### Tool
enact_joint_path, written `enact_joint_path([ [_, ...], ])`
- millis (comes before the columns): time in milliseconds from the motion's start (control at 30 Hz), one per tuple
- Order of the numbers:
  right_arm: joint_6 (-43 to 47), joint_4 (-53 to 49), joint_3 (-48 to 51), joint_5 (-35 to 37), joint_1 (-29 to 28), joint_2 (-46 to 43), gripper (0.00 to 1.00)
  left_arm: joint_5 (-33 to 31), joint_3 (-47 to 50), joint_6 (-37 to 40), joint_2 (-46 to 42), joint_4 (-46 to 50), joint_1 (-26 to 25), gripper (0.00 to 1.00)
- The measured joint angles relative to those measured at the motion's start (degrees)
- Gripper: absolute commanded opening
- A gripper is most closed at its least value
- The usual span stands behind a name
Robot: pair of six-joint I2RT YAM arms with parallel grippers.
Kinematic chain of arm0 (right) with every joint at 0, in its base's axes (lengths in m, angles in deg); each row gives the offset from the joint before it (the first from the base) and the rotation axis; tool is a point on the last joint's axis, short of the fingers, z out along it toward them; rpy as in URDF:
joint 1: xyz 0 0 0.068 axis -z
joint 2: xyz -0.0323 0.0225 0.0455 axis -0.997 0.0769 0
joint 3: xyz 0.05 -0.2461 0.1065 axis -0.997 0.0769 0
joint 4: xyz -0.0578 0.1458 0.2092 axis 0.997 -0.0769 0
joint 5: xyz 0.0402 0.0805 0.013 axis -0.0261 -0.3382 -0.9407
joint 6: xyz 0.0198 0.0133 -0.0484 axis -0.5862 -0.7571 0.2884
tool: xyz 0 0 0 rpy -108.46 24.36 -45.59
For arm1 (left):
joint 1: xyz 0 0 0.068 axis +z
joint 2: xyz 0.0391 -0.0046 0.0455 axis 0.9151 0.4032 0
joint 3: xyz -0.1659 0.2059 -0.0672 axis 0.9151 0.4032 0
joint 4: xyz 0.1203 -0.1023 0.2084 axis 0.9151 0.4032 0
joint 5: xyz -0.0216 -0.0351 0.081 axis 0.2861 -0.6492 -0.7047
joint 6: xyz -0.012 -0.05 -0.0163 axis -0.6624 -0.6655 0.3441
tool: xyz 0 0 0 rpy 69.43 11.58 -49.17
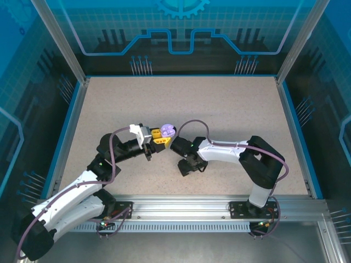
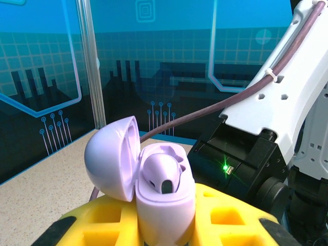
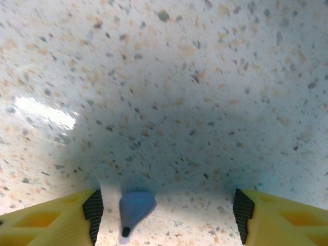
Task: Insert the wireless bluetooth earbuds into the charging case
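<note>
My left gripper (image 2: 166,228) is shut on the body of a lilac charging case (image 2: 166,205), held upright above the table with its lid (image 2: 110,156) swung open to the left. One purple earbud (image 2: 161,173) sits in the case's near socket. From above, the case (image 1: 168,131) shows at the tip of the left gripper (image 1: 158,136). My right gripper (image 3: 166,220) points straight down at the table, open, with a loose purple earbud (image 3: 136,206) lying between its pads, close to the left pad (image 3: 93,212). The right gripper (image 1: 188,165) hangs just right of the case.
The speckled tabletop (image 1: 230,109) is bare behind both arms. The right arm's black wrist and its purple cable (image 2: 205,110) pass close behind the held case. Blue walls and aluminium posts (image 1: 60,41) fence the workspace.
</note>
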Motion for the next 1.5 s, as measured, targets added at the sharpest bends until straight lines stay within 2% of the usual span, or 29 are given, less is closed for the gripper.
enact_joint_path([
  [467, -0.13, -0.22, 0.50, -4.04, 0.72, -5.31, 0.55, 0.00, 0.02, 0.00, 0.00, 0.02, 0.00, 0.06],
  [1033, -0.94, 0.68, -0.81, -7.26, 2.08, 0.28, 0.34, 0.00, 0.02, 0.02, -0.15, 0.98, 0.00, 0.06],
  [1500, -0.96, -0.52, -2.95, -7.52, 2.05, 2.58, 0.27, -0.02, 0.02, 0.02, -0.15, 1.31, 0.00, 0.06],
])
